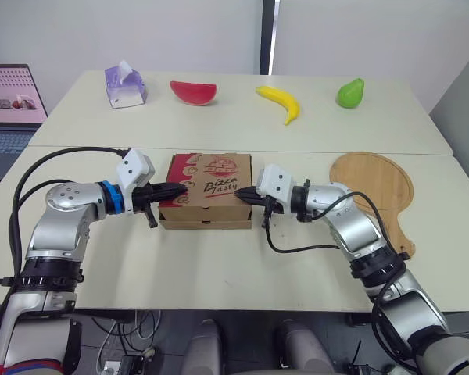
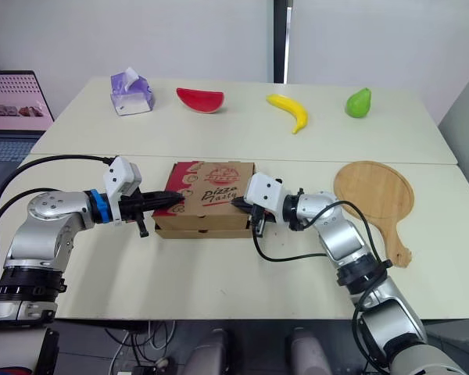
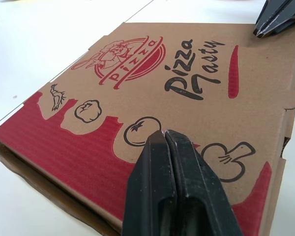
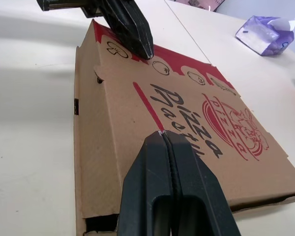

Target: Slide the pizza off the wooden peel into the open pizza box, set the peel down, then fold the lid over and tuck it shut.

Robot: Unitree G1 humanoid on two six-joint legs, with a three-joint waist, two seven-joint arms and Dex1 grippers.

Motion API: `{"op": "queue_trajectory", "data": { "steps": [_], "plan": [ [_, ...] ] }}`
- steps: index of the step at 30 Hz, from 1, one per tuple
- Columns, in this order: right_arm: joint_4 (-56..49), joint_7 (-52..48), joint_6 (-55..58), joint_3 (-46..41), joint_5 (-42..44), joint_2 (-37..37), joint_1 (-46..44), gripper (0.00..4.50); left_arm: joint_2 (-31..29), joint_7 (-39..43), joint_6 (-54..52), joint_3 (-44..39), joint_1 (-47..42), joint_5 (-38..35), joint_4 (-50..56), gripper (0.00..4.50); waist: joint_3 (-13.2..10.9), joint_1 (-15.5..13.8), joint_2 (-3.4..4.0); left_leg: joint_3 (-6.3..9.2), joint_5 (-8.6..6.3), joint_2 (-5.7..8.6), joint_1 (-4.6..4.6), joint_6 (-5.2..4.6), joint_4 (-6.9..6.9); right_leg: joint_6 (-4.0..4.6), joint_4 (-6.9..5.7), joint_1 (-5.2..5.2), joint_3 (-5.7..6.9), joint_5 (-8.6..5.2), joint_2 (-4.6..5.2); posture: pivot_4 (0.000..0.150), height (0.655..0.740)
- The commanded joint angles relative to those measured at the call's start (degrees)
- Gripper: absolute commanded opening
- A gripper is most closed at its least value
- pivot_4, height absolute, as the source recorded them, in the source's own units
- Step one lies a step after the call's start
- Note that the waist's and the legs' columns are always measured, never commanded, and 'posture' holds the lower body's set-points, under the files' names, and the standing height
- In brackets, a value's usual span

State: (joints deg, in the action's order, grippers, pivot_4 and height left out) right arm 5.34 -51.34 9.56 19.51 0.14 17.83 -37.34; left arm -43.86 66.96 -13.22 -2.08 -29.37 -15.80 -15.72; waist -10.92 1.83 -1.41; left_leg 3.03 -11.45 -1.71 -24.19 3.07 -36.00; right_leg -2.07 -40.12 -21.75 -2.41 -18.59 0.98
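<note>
Pizza box: the pizza box (image 1: 205,191) sits closed in the middle of the near table (image 1: 219,266), printed lid (image 3: 201,73) facing up.
Left gripper: the left gripper (image 1: 180,188) has its fingers pressed together, tips resting on the lid's left edge.
Right gripper: the right gripper (image 1: 241,194) also has its fingers pressed together, tips on the lid's right edge, opposite the left one.
Wooden peel: the wooden peel (image 1: 375,183) lies flat and bare to the right of the box, apart from it, behind the right forearm.
Far table: on the far table (image 1: 234,129) sit a tissue pack (image 1: 125,86), a watermelon slice (image 1: 193,92), a banana (image 1: 281,102) and a pear (image 1: 349,93) in a row, well apart from the box.
Left side: a laptop (image 1: 12,98) stands beyond the table.
Left wrist view: the tips rest on the red border by the tomato drawing, and a dark seam shows between lid and base.
Right wrist view: the tips rest near the "Pizza Tasty" lettering, and there is a small gap at the box's near corner.
</note>
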Motion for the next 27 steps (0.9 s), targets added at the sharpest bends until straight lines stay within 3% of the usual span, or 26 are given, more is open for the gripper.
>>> {"op": "queue_trajectory", "data": {
  "steps": [1, 7, 10, 14, 19, 27],
  "plan": [
    [0.48, -0.58, -0.22, 0.97, -0.98, 1.05, 0.93, 0.05, -1.37, 0.64, -0.31, 1.37, 2.65, 1.55, 1.14, 0.0, 0.0, 0.02, 0.0, -0.01, 0.0, 0.0, 0.08, 0.0, 0.02, 0.0, 0.03, 0.07, -0.01, 0.0, 0.0, 0.15, 0.74],
    [0.3, -0.4, -1.02, 0.62, -0.37, 1.07, 0.96, 0.05, -1.39, 0.19, -0.72, 1.18, 3.2, 1.53, 1.77, 0.0, 0.02, 0.02, 0.0, -0.02, -0.01, -0.01, 0.35, -0.01, 0.06, 0.0, 0.12, 0.35, -0.02, -0.01, 0.0, 0.15, 0.74],
    [-4.7, -3.29, -0.16, -2.98, 6.64, 0.51, 0.98, 0.05, -1.39, 0.11, -0.66, 1.11, 2.94, 1.58, 1.58, 0.0, 0.02, 0.02, 0.0, -0.02, -0.01, -0.01, 0.34, -0.01, 0.06, 0.0, 0.12, 0.35, -0.01, -0.01, 0.0, 0.15, 0.74],
    [-10.67, -9.37, 0.83, -1.89, 8.43, 5.9, 2.92, 0.05, -1.4, 0.18, -0.27, 1.14, 2.56, 1.76, 1.03, 0.0, 0.01, 0.0, 0.01, -0.02, -0.01, -0.01, 0.32, -0.01, 0.06, 0.0, 0.13, 0.34, -0.02, -0.01, 0.01, 0.15, 0.74],
    [-13.03, -9.59, -0.55, 1.97, 2.73, 10.82, 5.5, 0.05, -1.3, 0.27, 0.16, 1.27, 1.93, 1.98, 0.34, 0.0, 0.01, 0.01, 0.01, -0.01, -0.01, -0.02, 0.33, -0.01, 0.06, -0.01, 0.14, 0.34, -0.01, -0.01, -0.01, 0.15, 0.74],
    [-11.07, -2.17, 1.06, 2.49, -1.7, 6.28, 4.52, 0.05, -1.31, 0.64, 0.59, 1.65, 1.12, 2.1, -0.6, 0.0, 0.01, -0.01, 0.01, -0.02, -0.01, -0.01, 0.32, -0.01, 0.05, -0.01, 0.13, 0.34, -0.02, -0.01, -0.01, 0.15, 0.74]
  ]
}}
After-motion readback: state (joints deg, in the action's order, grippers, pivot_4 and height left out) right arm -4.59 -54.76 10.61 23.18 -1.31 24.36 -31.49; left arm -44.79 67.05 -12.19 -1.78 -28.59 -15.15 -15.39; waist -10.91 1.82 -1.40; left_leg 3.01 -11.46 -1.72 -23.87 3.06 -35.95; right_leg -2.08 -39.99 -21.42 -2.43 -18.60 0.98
